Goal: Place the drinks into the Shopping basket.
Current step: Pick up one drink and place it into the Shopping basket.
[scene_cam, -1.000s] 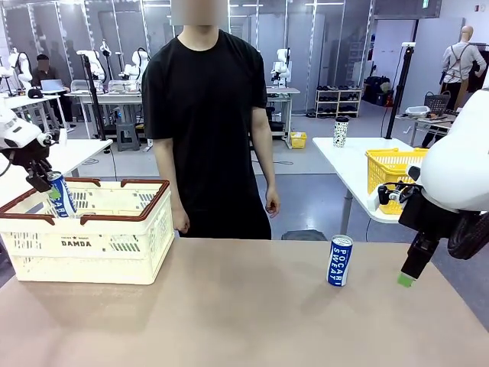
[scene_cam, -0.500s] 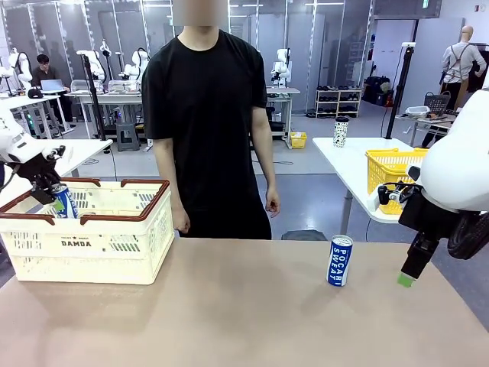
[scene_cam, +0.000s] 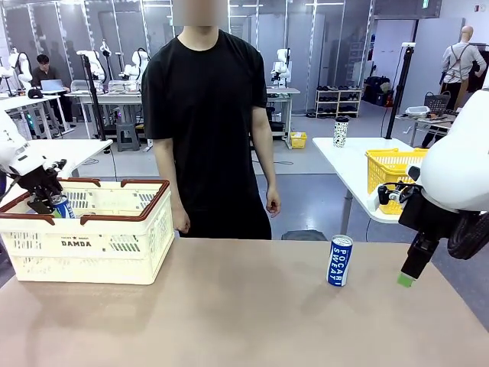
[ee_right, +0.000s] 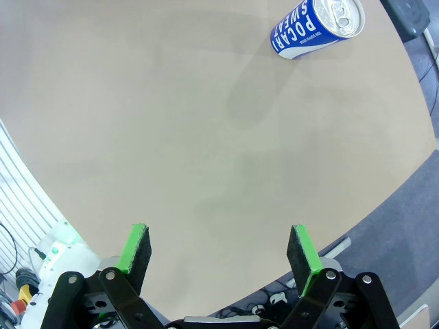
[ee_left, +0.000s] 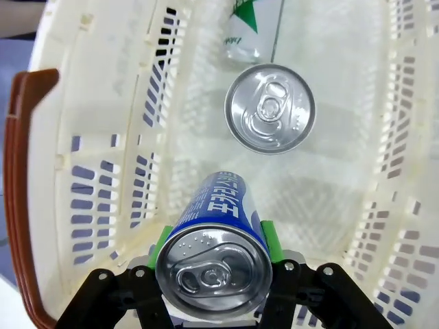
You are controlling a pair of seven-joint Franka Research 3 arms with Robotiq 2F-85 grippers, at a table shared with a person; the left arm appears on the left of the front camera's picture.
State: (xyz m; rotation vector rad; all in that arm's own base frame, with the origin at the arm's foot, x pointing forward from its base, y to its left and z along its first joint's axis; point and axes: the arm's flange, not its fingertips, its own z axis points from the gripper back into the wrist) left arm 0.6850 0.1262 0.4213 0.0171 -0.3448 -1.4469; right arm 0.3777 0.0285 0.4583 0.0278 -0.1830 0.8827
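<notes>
Cream basket (scene_cam: pixel 99 252): at the left end of the table (scene_cam: pixel 229 321), brown-red handles folded down; lattice wall (ee_left: pixel 103 171) seen from inside in the left wrist view.
Step in hand: lowering a drink into the basket; release not yet made, by the look of it.
Left claw (scene_cam: pixel 52 202): inside the rim at the basket's left side, pinching the blue can (scene_cam: pixel 61 206) by its sides near the top, green pads (ee_left: pixel 162 240) pressed on either flank.
Held can (ee_left: pixel 218 205): tilted, silver top toward the wrist camera, base aimed at the basket floor; touching the floor or not, cannot tell.
Already inside: silver can top (ee_left: pixel 269 107) just ahead of the held can, green-and-white can side (ee_left: pixel 250 31) just beyond; one can or two, cannot tell.
Right claw (scene_cam: pixel 407 277): spread wide, holding nothing, hanging over the table's right edge.
Last can (scene_cam: pixel 340 261): blue-and-white, upright on the table right of middle, well apart from the right claw, far ahead at the upper right of its wrist view (ee_right: pixel 315 27).
Next move, judged: spread the left claw once the can sits low, avoid knocking the can ahead, lift out clear of the handle; then send the right claw for the last can.
</notes>
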